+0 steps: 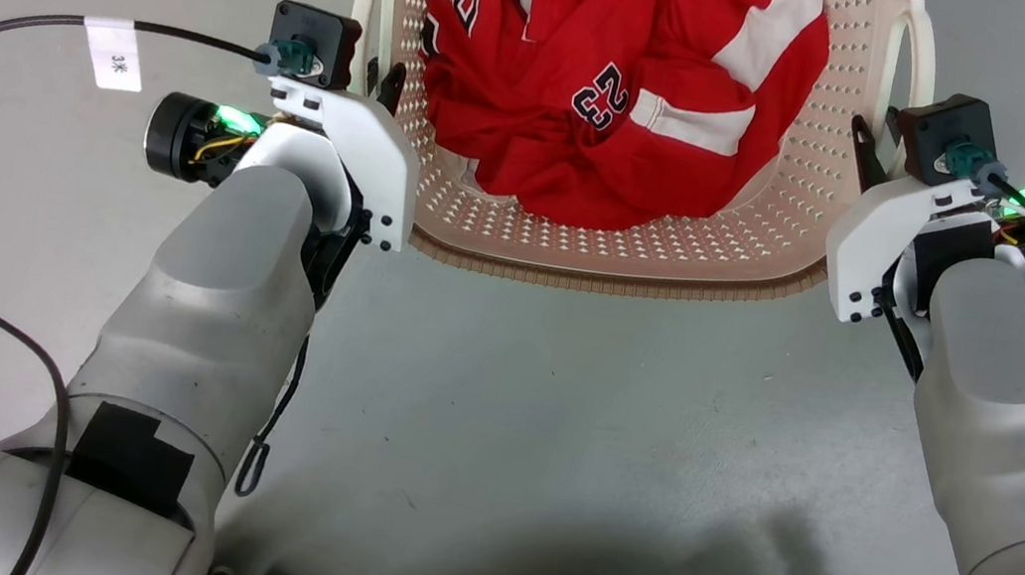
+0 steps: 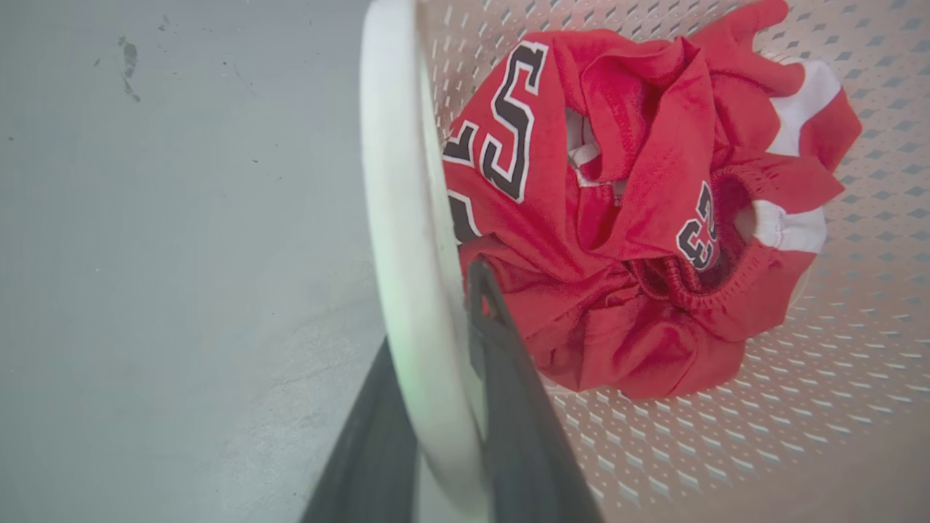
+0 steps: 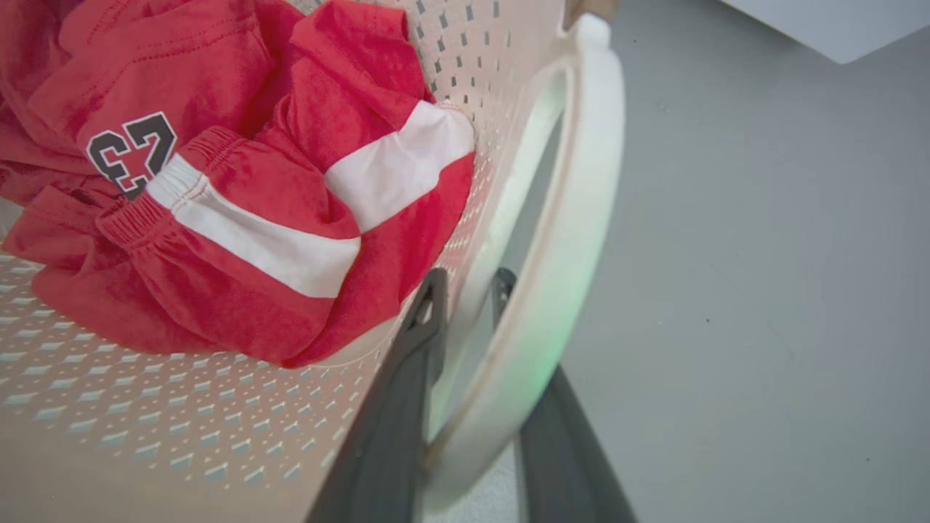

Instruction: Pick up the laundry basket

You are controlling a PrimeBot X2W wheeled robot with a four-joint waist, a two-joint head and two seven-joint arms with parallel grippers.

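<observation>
On the grey floor (image 1: 555,414) directly ahead of the robot, the laundry basket (image 1: 614,277) sits upright between both arms. The left end effector (image 2: 436,327) has its fingers either side of the white left handle (image 2: 396,218) and appears clamped on it; the right end effector (image 3: 468,283) likewise grips the right handle (image 3: 581,203). Assessment: stiff perforated plastic, probably light with only crumpled red garments (image 1: 607,40) inside; the smooth handles may slip, so lift level by both loops.
</observation>
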